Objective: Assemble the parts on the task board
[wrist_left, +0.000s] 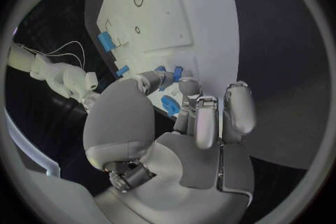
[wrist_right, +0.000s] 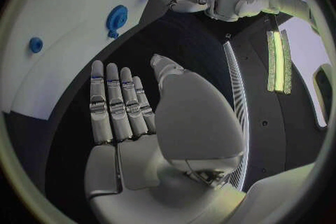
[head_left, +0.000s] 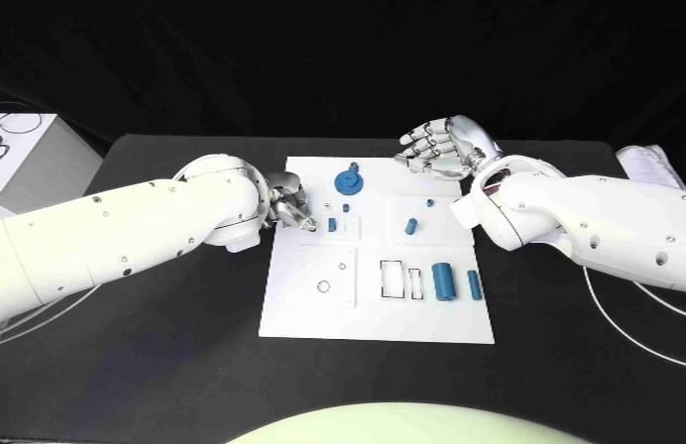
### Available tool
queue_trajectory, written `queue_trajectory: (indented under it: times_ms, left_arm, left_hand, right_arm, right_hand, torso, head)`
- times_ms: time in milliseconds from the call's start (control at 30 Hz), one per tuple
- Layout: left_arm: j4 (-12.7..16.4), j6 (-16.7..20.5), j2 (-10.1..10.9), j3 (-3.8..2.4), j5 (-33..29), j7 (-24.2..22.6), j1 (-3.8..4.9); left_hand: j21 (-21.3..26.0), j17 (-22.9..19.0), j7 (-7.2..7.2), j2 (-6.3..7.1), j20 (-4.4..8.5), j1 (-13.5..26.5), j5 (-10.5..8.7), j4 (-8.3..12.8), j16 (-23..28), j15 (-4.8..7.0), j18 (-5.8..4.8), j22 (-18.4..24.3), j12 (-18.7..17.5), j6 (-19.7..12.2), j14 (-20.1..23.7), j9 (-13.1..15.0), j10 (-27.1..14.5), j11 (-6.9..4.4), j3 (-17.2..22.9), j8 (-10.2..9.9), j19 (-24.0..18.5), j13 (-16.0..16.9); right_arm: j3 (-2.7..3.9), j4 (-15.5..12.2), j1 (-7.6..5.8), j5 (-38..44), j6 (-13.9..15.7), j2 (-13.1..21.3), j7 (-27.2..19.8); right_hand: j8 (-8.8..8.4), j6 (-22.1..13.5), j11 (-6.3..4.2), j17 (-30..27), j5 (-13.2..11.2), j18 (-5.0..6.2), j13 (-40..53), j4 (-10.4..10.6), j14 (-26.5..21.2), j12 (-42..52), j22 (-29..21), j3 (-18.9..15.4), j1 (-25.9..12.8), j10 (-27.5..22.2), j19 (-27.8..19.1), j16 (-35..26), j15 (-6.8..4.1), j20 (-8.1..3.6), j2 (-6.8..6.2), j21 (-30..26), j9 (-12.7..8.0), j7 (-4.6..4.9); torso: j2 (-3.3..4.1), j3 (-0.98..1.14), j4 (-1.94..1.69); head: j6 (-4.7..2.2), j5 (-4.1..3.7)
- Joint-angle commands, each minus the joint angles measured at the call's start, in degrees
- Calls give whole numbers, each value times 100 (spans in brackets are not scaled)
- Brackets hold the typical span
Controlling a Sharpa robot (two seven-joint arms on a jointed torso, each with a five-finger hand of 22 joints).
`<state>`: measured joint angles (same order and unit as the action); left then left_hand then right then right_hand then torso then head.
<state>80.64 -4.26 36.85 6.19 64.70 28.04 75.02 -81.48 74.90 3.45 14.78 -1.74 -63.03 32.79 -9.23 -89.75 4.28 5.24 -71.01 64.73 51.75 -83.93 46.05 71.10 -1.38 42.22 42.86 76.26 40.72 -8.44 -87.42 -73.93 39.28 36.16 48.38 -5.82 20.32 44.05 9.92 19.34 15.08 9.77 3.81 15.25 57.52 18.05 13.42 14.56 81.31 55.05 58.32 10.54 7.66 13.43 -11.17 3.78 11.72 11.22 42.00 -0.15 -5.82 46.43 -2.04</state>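
Black table [head_left: 171,365] with white task board [head_left: 375,310] lying flat at centre. On the board: blue round gear-like part [head_left: 349,180] near its far edge, small blue pegs [head_left: 410,227] mid-board, two larger blue cylinders [head_left: 445,281] lying near its right edge. Left hand [head_left: 290,206] at the board's left edge, fingertips [wrist_left: 183,85] closed just beside a small blue part [wrist_left: 176,73]. Right hand [head_left: 446,148] raised past the far right corner, fingers straight and together, palm empty.
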Motion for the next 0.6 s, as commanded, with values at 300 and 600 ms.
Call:
queue_trajectory:
  times_ms: [300,600]
  left_arm:
    - [-28,-219,-40,12,-57,60,-12]
    - [-160,-375,-102,9,-225,94,-8]
  left_hand:
    - [-26,1490,-89,-54,-5,4,23,1111,-17,42,-78,3,-9,127,-601,5,2,-32,1093,15,23,19]
    - [-16,1482,-88,-60,-5,7,19,1106,-14,42,-72,28,-23,128,-598,3,-7,-30,1097,14,6,-6]
  right_arm:
    - [1,-3,3,14,-83,-5,-39]
    - [1,6,3,14,-89,-15,-36]
  right_hand:
    - [-24,-19,20,-8,32,74,-7,7,43,-38,-9,34,26,24,37,-33,-11,18,-19,3,-9,241]
    - [-27,-11,20,-28,36,74,-13,8,54,-51,-43,38,15,32,42,-49,-10,19,-19,3,-15,242]
  torso:
    - [2,-3,-7]
    - [6,3,-1]
  head:
    - [2,-1]
    - [28,8]
